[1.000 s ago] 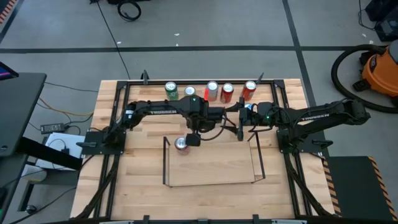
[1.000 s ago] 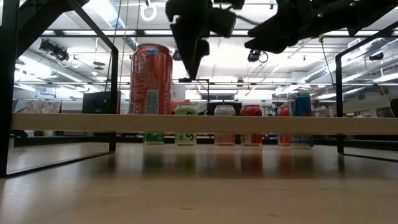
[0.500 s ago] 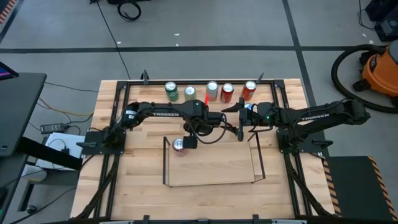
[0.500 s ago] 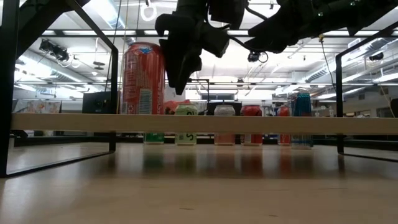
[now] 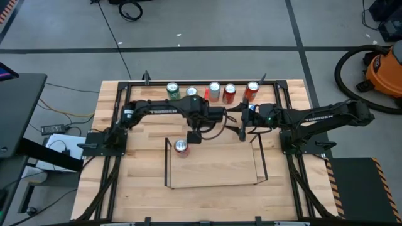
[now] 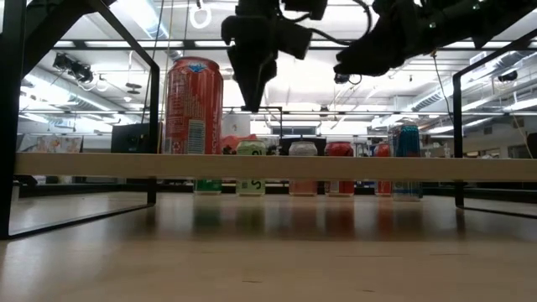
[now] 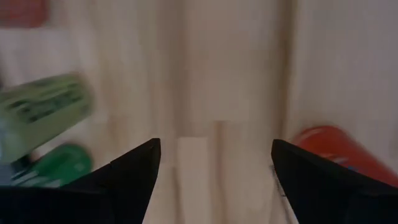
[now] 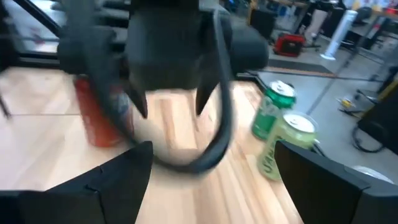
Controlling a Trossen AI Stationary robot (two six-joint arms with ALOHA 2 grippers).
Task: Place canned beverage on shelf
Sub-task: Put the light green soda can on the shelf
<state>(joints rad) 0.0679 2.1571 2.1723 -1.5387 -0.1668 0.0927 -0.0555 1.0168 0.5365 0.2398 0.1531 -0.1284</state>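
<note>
In the high view we see the shelf [image 5: 213,164] holding one red can [image 5: 181,147] upright in its back left corner, with the left gripper [image 5: 192,134] released, empty, and just behind the can, having drawn back from it since the earlier frame. The right gripper [image 5: 242,129] hangs open by the shelf's back right corner. In the low view the red can [image 6: 193,106] stands free on the shelf floor [image 6: 268,166], the left gripper [image 6: 250,88] raised beside it, a row of cans [image 6: 340,168] on the wooden table [image 6: 268,252] behind.
</note>
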